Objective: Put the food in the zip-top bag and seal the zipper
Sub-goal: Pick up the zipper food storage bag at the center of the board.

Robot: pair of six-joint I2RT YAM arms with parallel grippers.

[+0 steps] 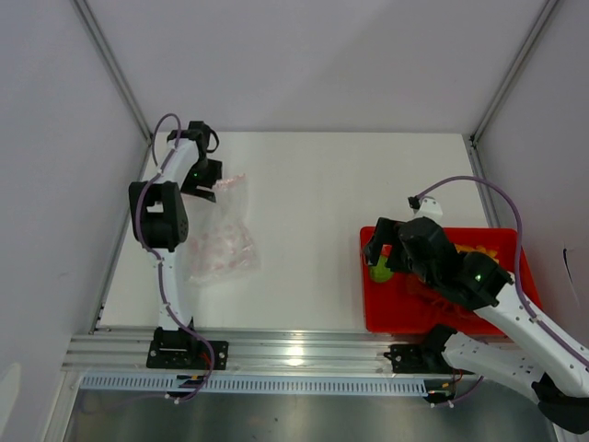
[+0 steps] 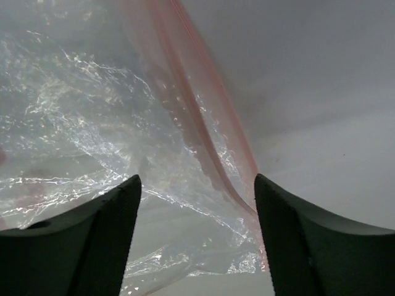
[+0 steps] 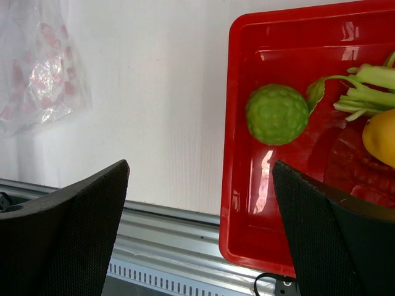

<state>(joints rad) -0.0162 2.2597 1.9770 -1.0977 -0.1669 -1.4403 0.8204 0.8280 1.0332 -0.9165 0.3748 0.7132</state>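
The clear zip-top bag (image 1: 221, 235) lies crinkled on the table at the left. My left gripper (image 1: 208, 187) is at the bag's far end, open. In the left wrist view my left gripper (image 2: 196, 185) straddles the bag (image 2: 92, 123), and the pink-red zipper (image 2: 207, 132) runs down between the fingers. My right gripper (image 1: 377, 249) hovers open over the left part of the red tray (image 1: 386, 318). In the right wrist view my right gripper (image 3: 200, 166) is empty, with the round green fruit (image 3: 277, 114), the pale-green stalk (image 3: 370, 83) and a yellow piece (image 3: 381, 137) ahead in the tray (image 3: 247, 203).
The red tray sits at the right near edge, close to the aluminium rail (image 1: 294, 350). White walls and frame posts (image 1: 115, 69) enclose the table. The bag also shows at the top left of the right wrist view (image 3: 37, 68). White table (image 1: 313, 212) lies between bag and tray.
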